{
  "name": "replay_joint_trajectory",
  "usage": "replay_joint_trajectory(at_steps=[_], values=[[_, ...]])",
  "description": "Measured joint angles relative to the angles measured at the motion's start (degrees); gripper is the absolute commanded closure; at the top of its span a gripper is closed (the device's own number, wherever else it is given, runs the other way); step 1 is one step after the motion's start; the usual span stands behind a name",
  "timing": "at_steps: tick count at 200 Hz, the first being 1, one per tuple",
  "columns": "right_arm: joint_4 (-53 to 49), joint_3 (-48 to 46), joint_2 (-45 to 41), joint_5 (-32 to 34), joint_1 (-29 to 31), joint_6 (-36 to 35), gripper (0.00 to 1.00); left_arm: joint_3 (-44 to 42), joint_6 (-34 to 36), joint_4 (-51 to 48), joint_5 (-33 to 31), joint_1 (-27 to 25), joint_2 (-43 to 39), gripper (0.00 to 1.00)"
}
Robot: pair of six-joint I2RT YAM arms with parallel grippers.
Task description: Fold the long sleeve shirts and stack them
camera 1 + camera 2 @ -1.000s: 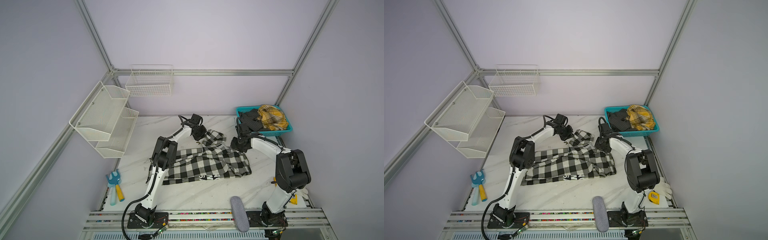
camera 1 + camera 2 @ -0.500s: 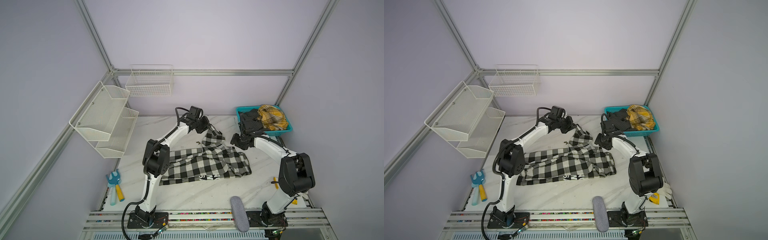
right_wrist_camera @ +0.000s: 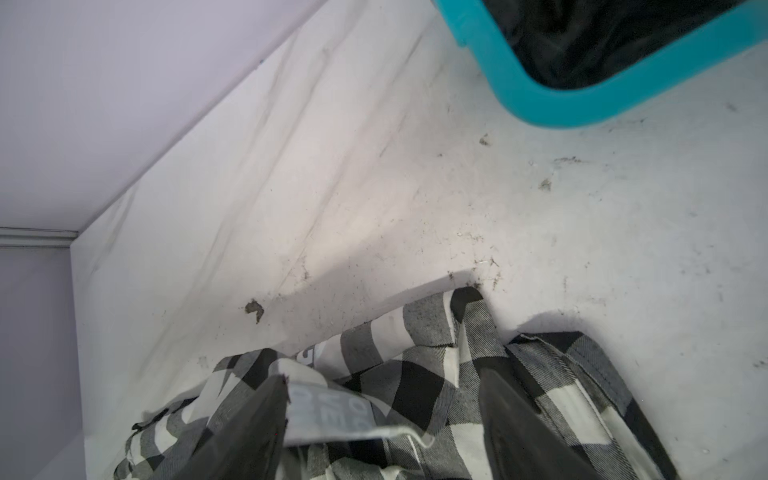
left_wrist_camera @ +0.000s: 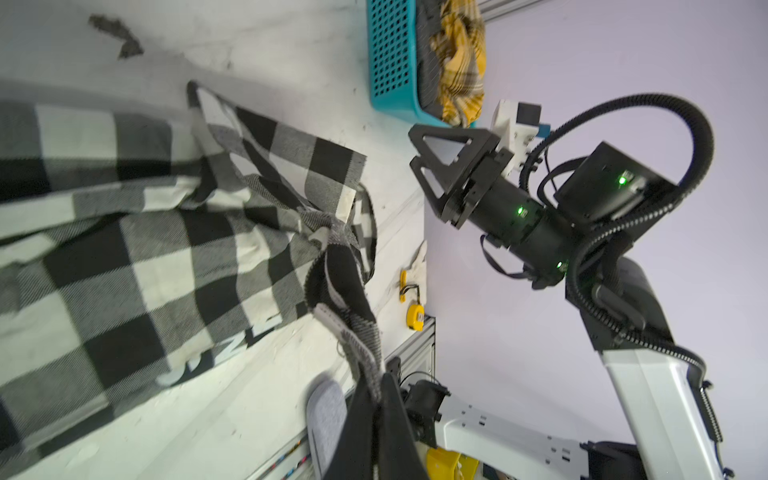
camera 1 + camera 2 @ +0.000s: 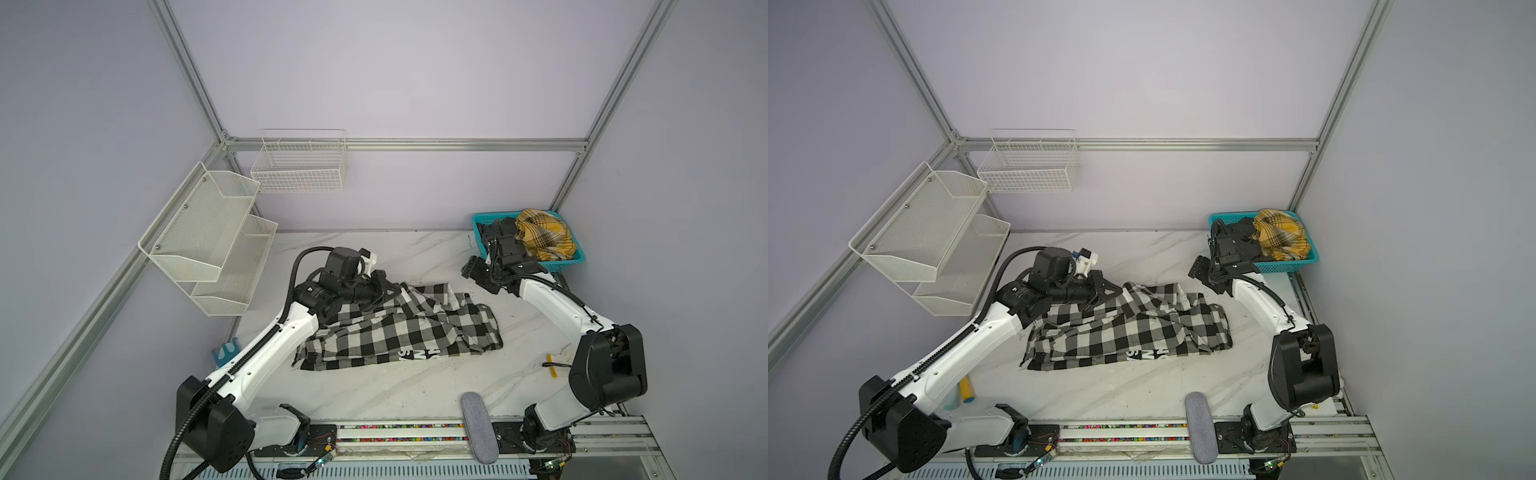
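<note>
Though both top views take it in whole, worktop [image 5: 395,390]: white, marble-veined. Only the wrist views resolve the grime specks on it.
Checked shirt [image 5: 399,332]: black-and-white, lying crumpled at mid-worktop. White lettering along its near hem is plain in both top views.
Basket [image 5: 577,259]: teal, at the far right corner of the worktop, apart from the checked shirt.
Basket contents: yellow plaid shirt [image 5: 544,237] beside dark grey shirt [image 5: 496,230]. The right wrist view catches only the dark cloth.
Left fingers [image 5: 388,286]: over the checked shirt's far edge, with the tips visible in the top views. The left wrist view shows the left fingers [image 4: 399,432] closed on a pinch of checked cloth drawn up off the worktop.
Right fingers [image 5: 471,268]: between basket and checked shirt. The left wrist view shows them clear of the cloth. The right wrist view shows the right fingers [image 3: 523,424] spread, with nothing between them.
Neck label [image 3: 332,415]: grey, printed, seen in the right wrist view alone.
</note>
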Motion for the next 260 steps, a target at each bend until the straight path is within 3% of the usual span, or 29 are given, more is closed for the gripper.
replay_joint_trajectory(at_steps=[45,58,75,90,142,173,201,231,260], values=[[-0.90,-3.63,4.37,-3.10,0.00,0.04,0.25,-3.52,4.13,-8.76,0.33,1.29,-4.42,1.00],[-0.87,-4.20,4.57,-3.87,0.00,-0.04,0.31,-3.52,5.86,-11.19,0.57,1.88,-6.29,1.00],[-0.59,-4.74,5.40,-4.83,0.00,-0.15,0.46,-3.69,7.54,-13.70,1.05,2.51,-8.55,1.00],[-0.61,-4.90,6.49,-5.09,0.00,0.09,0.52,-4.26,8.74,-15.45,1.53,2.93,-9.70,1.00],[0.28,-6.23,7.96,-6.62,0.02,1.55,0.52,-4.87,9.81,-18.16,2.05,4.94,-10.01,1.00],[2.03,-7.61,9.64,-8.26,0.13,2.64,0.66,-4.87,9.81,-18.27,2.78,5.42,-10.01,1.00],[2.78,-6.93,11.78,-8.81,0.13,2.60,0.92,-4.87,10.03,-19.69,3.41,6.82,-10.16,1.00],[2.49,-5.49,11.43,-8.94,0.15,2.67,1.00,-4.83,10.80,-22.75,3.26,9.64,-11.02,1.00],[1.40,-5.46,8.81,-8.41,0.20,2.58,1.00,-4.72,12.79,-26.84,-0.28,12.92,-11.04,1.00]])
